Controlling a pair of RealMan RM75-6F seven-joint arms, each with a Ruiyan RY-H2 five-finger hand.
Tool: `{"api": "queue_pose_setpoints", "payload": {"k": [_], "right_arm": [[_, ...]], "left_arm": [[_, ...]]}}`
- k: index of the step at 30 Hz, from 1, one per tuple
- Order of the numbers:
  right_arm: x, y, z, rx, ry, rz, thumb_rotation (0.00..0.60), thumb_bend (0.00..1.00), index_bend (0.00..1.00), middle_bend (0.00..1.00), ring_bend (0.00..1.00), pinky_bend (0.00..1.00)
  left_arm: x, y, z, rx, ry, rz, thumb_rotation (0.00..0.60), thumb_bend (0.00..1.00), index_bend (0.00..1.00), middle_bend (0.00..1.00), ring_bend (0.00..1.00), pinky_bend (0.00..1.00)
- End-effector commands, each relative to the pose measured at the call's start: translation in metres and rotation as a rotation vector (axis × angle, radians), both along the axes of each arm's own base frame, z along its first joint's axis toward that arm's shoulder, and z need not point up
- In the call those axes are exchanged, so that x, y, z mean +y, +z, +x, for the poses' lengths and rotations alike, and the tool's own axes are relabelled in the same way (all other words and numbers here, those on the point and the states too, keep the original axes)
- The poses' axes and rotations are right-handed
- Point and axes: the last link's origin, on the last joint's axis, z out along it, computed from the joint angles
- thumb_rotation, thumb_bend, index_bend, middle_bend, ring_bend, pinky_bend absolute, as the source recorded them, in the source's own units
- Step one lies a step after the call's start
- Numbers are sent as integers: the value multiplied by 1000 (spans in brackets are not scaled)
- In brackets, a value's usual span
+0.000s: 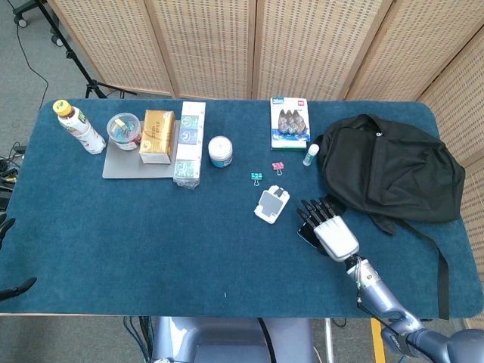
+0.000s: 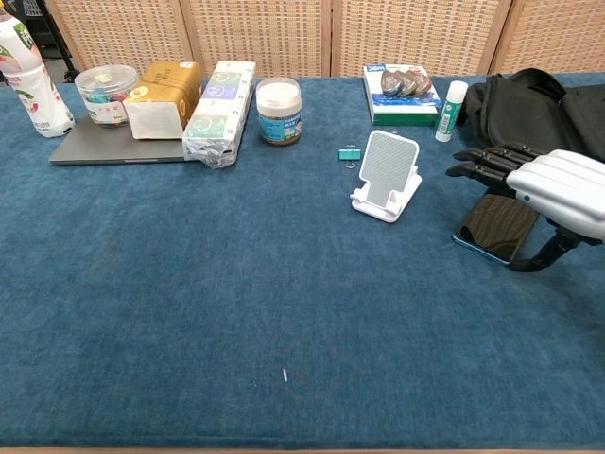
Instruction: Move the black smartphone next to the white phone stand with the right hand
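The black smartphone (image 2: 492,227) lies slanted on the blue table (image 1: 151,249), just right of the white phone stand (image 1: 271,204) (image 2: 386,175). A small gap separates them. My open right hand (image 1: 327,227) (image 2: 544,184) pushes the phone, fingers stretched flat over its top and thumb at its right edge. In the head view the hand covers most of the phone (image 1: 304,231). Of my left hand (image 1: 17,288) only dark fingertips show at the left border of the head view, spread apart with nothing in them.
A black backpack (image 1: 389,166) lies right of the phone. Behind the stand are binder clips (image 1: 256,177), a glue stick (image 2: 454,111) and a boxed item (image 1: 290,122). A white jar (image 2: 279,111), boxes, a cup and a bottle (image 1: 78,127) sit far left.
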Motion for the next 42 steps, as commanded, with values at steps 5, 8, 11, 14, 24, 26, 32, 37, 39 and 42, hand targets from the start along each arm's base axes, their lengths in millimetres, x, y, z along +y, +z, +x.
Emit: {"api": "queue_pose_setpoints", "payload": {"k": [5,8,11,14,24,26,32,37,39,42], "right_arm": [[-5,33,2,92,11,65,600,0,12,0,0,6],[-9,51,2,190,43,125,600,0,41,7,0,9],[-14,60,3,246,60,190,600,0,107,50,0,68],[-19,61,1,303,59,224,600,0,133,83,10,118],[-40,56,5,430,117,233,600,0,140,105,43,167],[-43,55,7,441,128,238,600,0,140,107,47,168],[-47,50,6,489,151,265,600,0,147,111,55,174],[-48,42,8,494,177,276,600,0,147,111,61,189],[-48,39,11,474,185,277,600,0,147,111,61,190],[-52,35,13,479,199,276,600,0,147,111,61,190]], "left_arm": [[2,-1,-1,3,4,-5,600,8,0,0,0,0],[3,-1,-1,7,7,-6,600,8,0,0,0,0],[4,-2,-1,9,12,-8,600,8,0,0,0,0],[5,-3,-1,13,16,-8,600,8,0,0,0,0],[12,-5,-4,25,36,-6,600,8,0,0,0,0],[13,-6,-4,28,41,-7,600,8,0,0,0,0],[16,-9,-5,35,51,-12,600,8,0,0,0,0],[18,-11,-5,42,56,-15,600,9,0,0,0,0],[18,-12,-5,45,59,-15,600,9,0,0,0,0],[19,-13,-5,49,61,-17,600,9,0,0,0,0]]}}
